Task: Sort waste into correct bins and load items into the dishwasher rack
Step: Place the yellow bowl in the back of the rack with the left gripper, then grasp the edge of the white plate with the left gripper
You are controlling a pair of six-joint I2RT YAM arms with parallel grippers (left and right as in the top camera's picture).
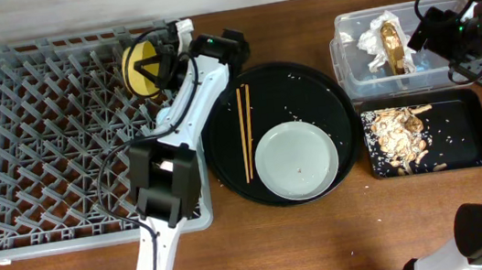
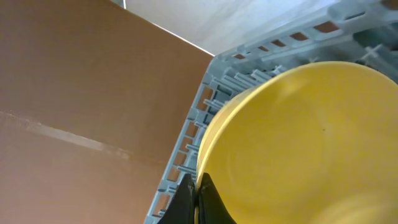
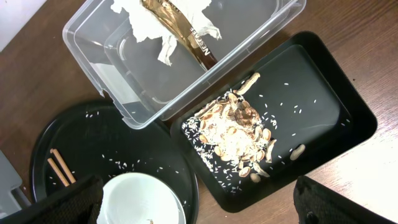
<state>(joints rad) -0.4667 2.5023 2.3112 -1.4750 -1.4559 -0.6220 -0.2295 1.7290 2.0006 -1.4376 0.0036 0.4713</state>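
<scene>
Two chopsticks and one plate lie on the round tray. Left of it, the left end effector pinches one yellow bowl over the rack; right of it, the right end effector hangs spread above one tub and one shallow tray.

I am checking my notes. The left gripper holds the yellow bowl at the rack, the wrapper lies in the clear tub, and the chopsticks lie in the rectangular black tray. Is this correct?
Not quite. The chopsticks lie on the round black tray, beside the plate, as the overhead view shows. The rest is right.
</scene>
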